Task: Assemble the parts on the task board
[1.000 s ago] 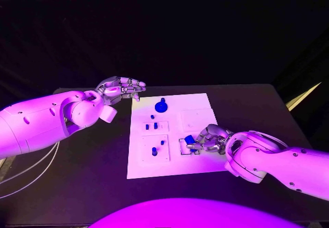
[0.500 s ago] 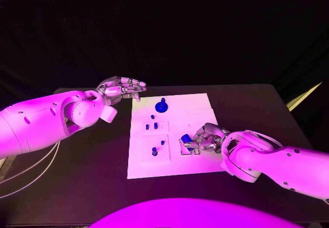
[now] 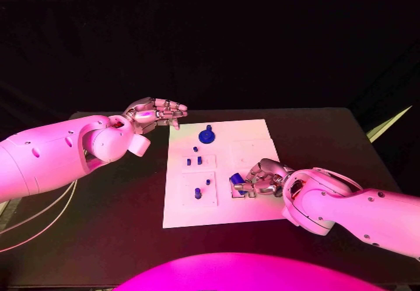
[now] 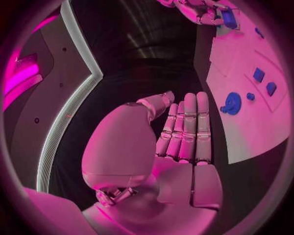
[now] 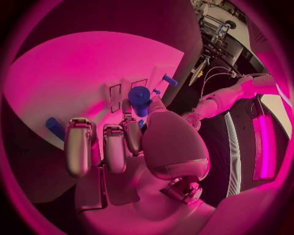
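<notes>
The white task board (image 3: 210, 215) lies in the middle of the black table. My right hand (image 3: 261, 178) is low over its near right part and pinches a blue cylindrical part (image 3: 235, 179), which the right wrist view shows between thumb and finger (image 5: 139, 98). On the board stand a round blue knob (image 3: 206, 134), a small stud (image 3: 194, 148), two short pegs (image 3: 193, 161) and two more blue pieces (image 3: 198, 193). My left hand (image 3: 158, 113) hovers off the board's far left corner, holding nothing, its fingers (image 4: 186, 125) extended side by side.
A raised white square (image 3: 249, 151) sits on the board's far right. Bare black table (image 3: 324, 133) lies on both sides of the board. The left wrist view shows the board (image 4: 245, 127), the knob (image 4: 232, 103) and my right hand (image 4: 199, 10).
My right hand has shifted slightly leftward over the board with the blue part still pinched. The left hand has stayed where it was.
</notes>
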